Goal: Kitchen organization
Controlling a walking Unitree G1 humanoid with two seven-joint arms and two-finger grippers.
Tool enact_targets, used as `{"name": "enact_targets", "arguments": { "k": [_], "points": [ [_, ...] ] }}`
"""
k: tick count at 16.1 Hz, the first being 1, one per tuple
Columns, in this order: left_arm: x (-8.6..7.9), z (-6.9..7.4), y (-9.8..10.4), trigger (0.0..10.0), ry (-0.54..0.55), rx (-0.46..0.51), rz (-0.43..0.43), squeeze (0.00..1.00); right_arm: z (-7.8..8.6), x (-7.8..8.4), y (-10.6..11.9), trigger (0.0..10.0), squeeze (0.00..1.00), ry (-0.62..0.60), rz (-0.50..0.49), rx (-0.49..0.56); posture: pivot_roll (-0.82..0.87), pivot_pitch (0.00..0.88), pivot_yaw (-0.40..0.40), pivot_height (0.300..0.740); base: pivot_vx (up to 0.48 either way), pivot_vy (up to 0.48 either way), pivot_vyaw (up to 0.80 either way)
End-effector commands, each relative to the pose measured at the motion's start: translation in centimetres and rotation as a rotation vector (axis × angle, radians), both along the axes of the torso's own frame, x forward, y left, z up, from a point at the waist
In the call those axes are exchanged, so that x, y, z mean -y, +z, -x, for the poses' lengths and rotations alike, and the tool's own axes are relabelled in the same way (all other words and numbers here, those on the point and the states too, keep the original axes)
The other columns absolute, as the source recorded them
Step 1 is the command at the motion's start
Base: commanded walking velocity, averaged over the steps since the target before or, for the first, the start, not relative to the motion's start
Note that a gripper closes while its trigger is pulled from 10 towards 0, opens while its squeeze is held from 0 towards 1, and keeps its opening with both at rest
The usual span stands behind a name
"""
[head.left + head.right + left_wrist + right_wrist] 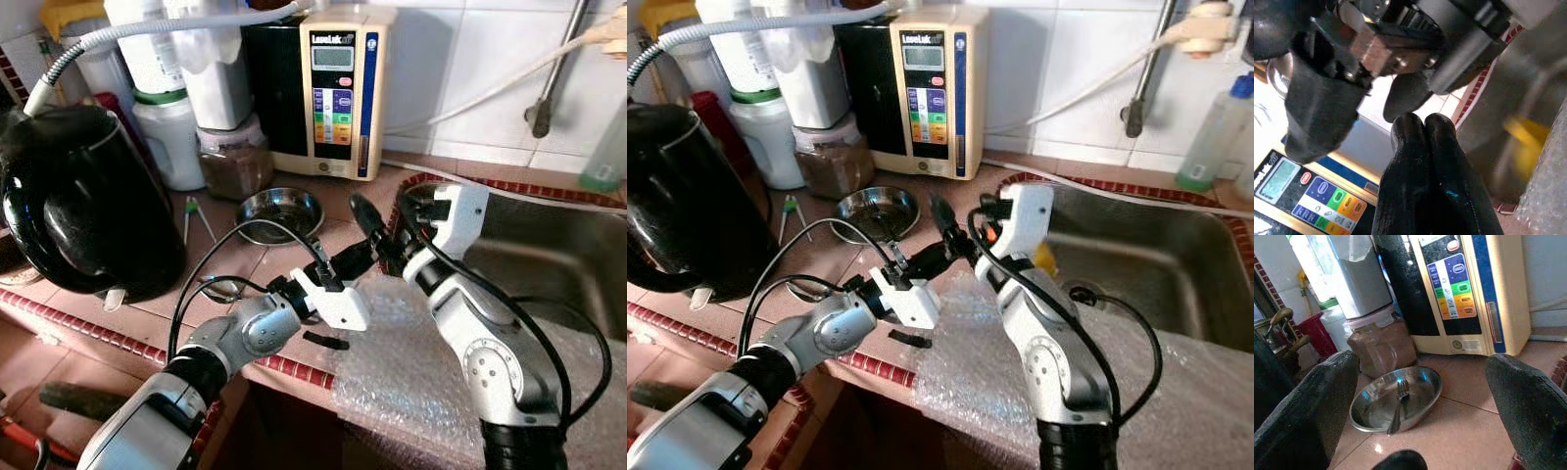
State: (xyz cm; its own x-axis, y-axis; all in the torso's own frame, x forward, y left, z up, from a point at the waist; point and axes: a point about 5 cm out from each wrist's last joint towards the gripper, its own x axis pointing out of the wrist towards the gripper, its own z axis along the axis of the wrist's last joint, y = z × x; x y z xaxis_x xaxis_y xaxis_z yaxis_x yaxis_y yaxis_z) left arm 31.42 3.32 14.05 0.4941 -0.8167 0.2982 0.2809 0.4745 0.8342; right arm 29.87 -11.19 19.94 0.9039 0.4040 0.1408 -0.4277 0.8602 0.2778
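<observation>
A small steel bowl with a fork lying in it sits on the tiled counter in front of the cream water machine. My right gripper hovers open just right of the bowl, at the sink's left rim. In the right wrist view its two fingers stand wide apart with the bowl ahead of them. My left gripper reaches up from below, shut on nothing. Its tips sit close under the right gripper's fingers.
A big black kettle fills the counter's left. A jar of brown powder and white bottles stand behind the bowl. Tongs lie left of it. Bubble wrap covers the front edge. The steel sink lies at right.
</observation>
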Motion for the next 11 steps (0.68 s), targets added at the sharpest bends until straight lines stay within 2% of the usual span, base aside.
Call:
{"name": "enact_targets", "arguments": {
  "k": [1, 4, 8, 9, 10, 11],
  "points": [
    [-0.3, -0.4, 0.2, 0.0, 0.013, 0.005, -0.011, 0.00, 0.5, -0.1, 0.4, 10.0, 0.00, 0.016, -0.004, 0.015, -0.06, 0.000, 0.090, 0.740, 0.000, 0.000, 0.00],
    [-0.4, -0.8, 0.3, 0.0, 0.048, -0.021, 0.006, 0.00, 1.0, 0.7, -0.1, 10.0, 0.00, -0.025, -0.007, -0.007, -0.06, 0.000, 0.092, 0.740, 0.000, 0.000, 0.00],
    [-1.2, -2.5, 0.7, 0.0, 0.178, -0.167, 0.124, 0.00, 1.4, 1.0, -0.4, 10.0, 0.00, -0.059, 0.035, -0.016, -0.06, 0.000, 0.090, 0.740, 0.000, 0.000, 0.00],
    [-1.5, -3.0, 0.7, 0.4, 0.219, -0.225, 0.165, 0.00, 1.6, 1.0, -0.6, 10.0, 0.00, -0.064, 0.052, -0.020, -0.06, 0.000, 0.090, 0.740, 0.000, 0.000, 0.00],
    [-1.8, -3.5, 0.6, 2.4, 0.258, -0.299, 0.207, 0.00, 2.0, 1.0, -0.9, 10.0, 0.22, -0.066, 0.066, -0.026, -0.06, 0.000, 0.091, 0.740, 0.000, 0.000, 0.00],
    [-2.1, -4.1, 0.3, 4.7, 0.298, -0.404, 0.262, 0.00, 2.6, 1.3, -1.4, 10.0, 0.16, -0.070, 0.083, -0.044, -0.06, 0.000, 0.093, 0.740, 0.000, 0.000, 0.00]
  ]
}}
